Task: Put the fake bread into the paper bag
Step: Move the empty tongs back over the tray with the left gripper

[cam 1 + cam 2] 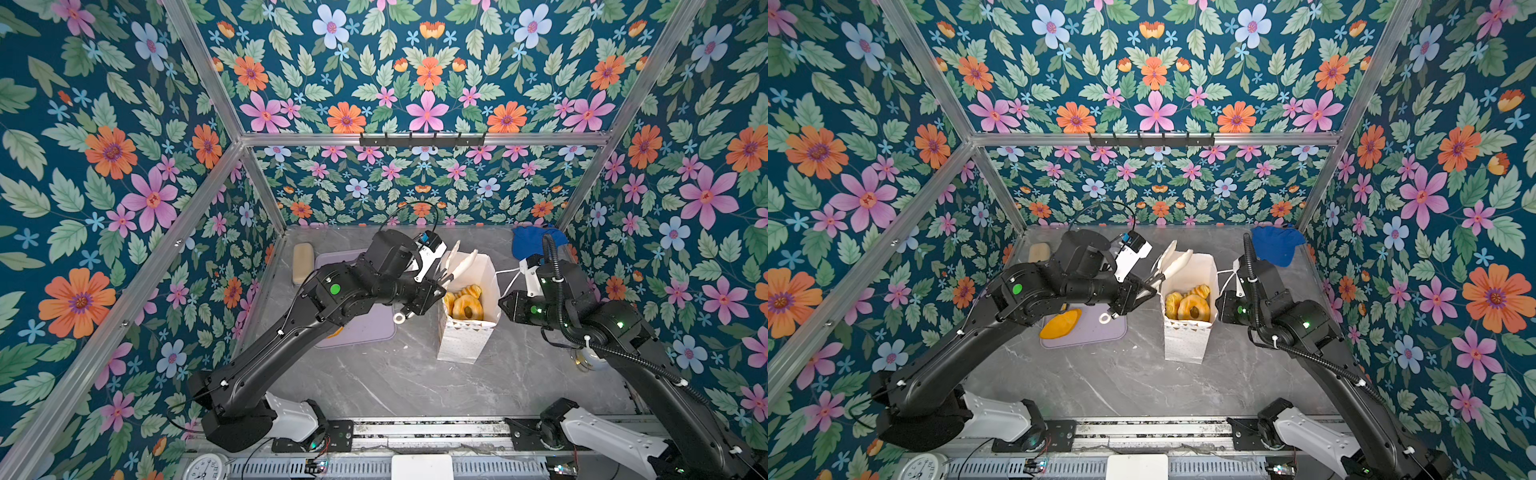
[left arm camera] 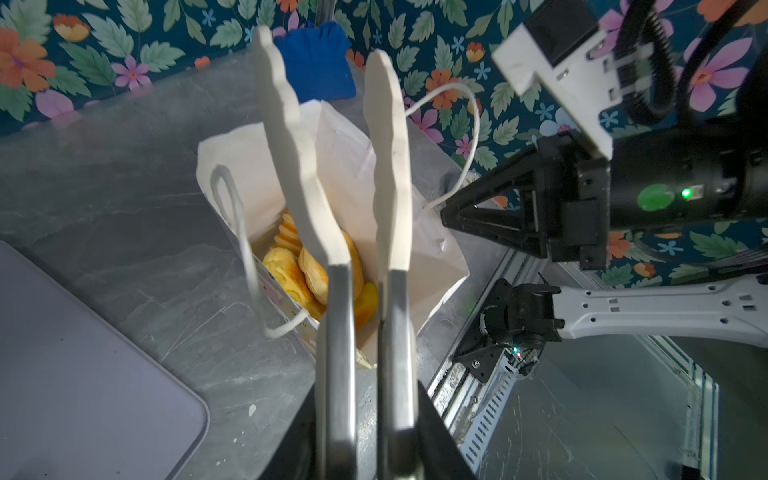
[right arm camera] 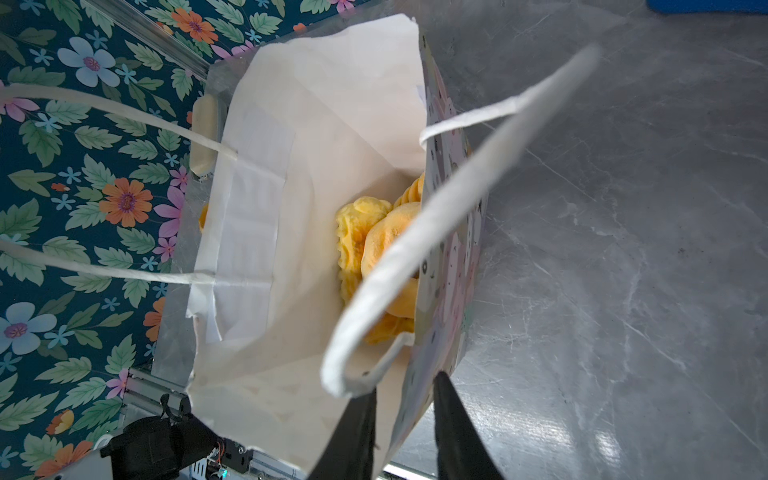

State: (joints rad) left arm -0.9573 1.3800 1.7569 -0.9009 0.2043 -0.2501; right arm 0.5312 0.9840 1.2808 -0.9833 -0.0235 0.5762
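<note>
bread check, left to right: well left of the paper bag point(image 1: 465, 345), a pale bar point(image 1: 303, 257) sits by the side wall. nearer the bag, one orange piece point(image 1: 1061, 324) lies on the lilac mat point(image 1: 1100, 334), partly under the left arm. just off the bag's left rim, the left gripper point(image 1: 438, 291) is clenched on the steel handles of the tongs point(image 2: 390, 166), and the pale tong tips stand apart over the bag's mouth. the bag itself stands upright and open. inside it the fake bread point(image 1: 466, 306) is piled up, with the ring doughnut on top and ridged pieces beside it. at the bag's right wall, the right gripper point(image 3: 406, 385) straddles the rim, one finger inside, one outside. whether it actually pinches the paper, i cannot tell. behind the bag to the right lies the blue cap point(image 1: 536, 243).
</note>
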